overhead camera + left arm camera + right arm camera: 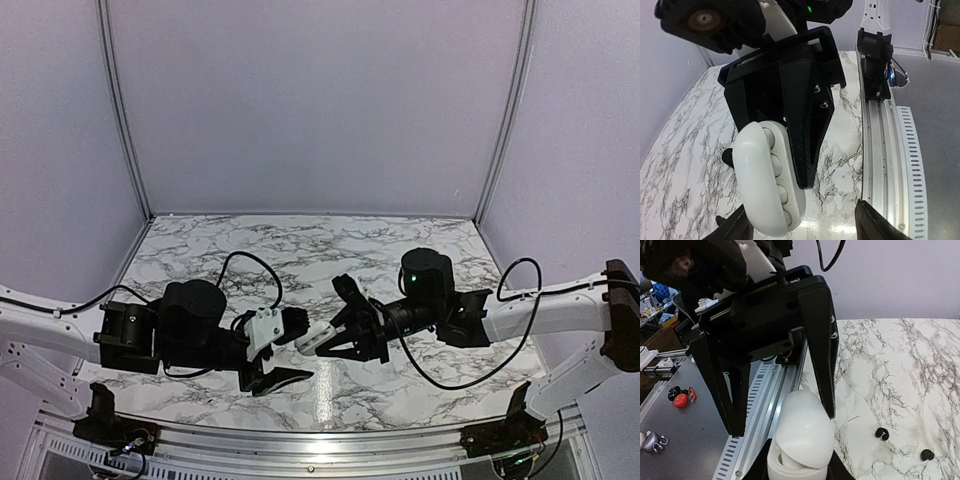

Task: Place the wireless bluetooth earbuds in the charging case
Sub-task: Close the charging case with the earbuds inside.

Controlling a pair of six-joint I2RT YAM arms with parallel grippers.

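Observation:
The charging case [802, 432] is a white oval shell, held above the marble with its lid slightly ajar. My right gripper [797, 471] is shut on its lower half. In the overhead view the charging case [312, 340] sits between the two arms, with the right gripper [328, 340] coming from the right. My left gripper [802, 226] is open, its fingertips either side of the case [765, 185] and not touching it. Two tiny black earbuds [882, 433] [926, 455] lie on the table to the right of the case in the right wrist view.
The marble tabletop [300, 250] ends at a slotted aluminium rail [890, 160] along the near edge. The left arm [190, 320] and the right arm [440, 290] meet over the table's middle. Small coloured items [680, 399] lie on the grey floor beyond the rail.

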